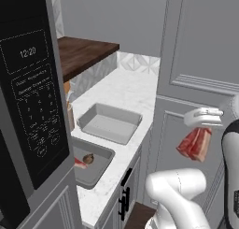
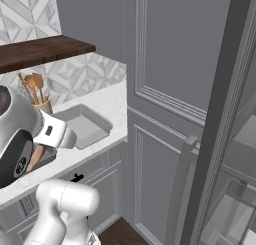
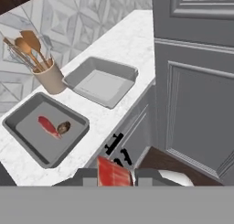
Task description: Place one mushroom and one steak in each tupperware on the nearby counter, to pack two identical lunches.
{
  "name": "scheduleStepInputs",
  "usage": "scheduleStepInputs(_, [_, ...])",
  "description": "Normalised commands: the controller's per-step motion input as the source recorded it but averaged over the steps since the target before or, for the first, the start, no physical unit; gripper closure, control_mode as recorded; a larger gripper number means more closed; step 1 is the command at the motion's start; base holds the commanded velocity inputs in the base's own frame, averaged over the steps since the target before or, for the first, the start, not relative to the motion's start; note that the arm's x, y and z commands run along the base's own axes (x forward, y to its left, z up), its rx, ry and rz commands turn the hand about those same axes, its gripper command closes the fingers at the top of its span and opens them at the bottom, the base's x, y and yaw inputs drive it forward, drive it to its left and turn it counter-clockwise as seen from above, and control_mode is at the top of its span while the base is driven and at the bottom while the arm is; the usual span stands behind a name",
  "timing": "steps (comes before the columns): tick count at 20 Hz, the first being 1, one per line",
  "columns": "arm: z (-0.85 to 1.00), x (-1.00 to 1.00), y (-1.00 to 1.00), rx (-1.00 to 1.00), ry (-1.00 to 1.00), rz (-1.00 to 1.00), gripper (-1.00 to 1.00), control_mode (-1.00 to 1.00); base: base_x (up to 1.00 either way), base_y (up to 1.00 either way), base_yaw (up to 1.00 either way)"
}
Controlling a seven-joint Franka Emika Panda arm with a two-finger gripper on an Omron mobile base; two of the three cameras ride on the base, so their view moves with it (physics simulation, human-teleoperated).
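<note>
i'm carrying a steak [image 1: 195, 145] clamped in the pincer [image 1: 201, 128], out in front of the tall grey cabinet door [image 1: 196, 60], off the bench [image 1: 126, 90] edge. to do this well i'm aiming for the empty far tupperware [image 3: 101, 81], keeping the slab level and clearing the rim before releasing. that tray is lying ahead and left of the pincer; the near tupperware [image 3: 45, 130] is already holding a steak and mushroom [image 3: 63, 127].

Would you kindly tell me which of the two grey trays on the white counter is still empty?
The far tray, beside the tall grey cabinet door, is bare inside. The near tray, by the microwave, already holds a steak and a mushroom.
</note>
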Motion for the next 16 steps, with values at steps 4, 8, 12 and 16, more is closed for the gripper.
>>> scheduleStepInputs(4, [0.0, 0.73, 0.12, -0.02, 0.11, 0.0, 1.0, -1.0, 0.0, 0.0, 0.0])
scheduleStepInputs(8, [-0.11, 1.0, 0.12, -0.08, 0.06, 0.0, 1.0, -1.0, 0.0, 0.0, 0.0])
scheduleStepInputs(12, [-0.65, 1.0, 0.16, -0.12, 0.0, 0.0, 1.0, -1.0, 0.0, 0.0, 0.0])
scheduleStepInputs(16, [-0.36, 0.98, 0.16, -0.05, 0.0, -0.01, 1.0, -1.0, 0.0, 0.0, 0.0])
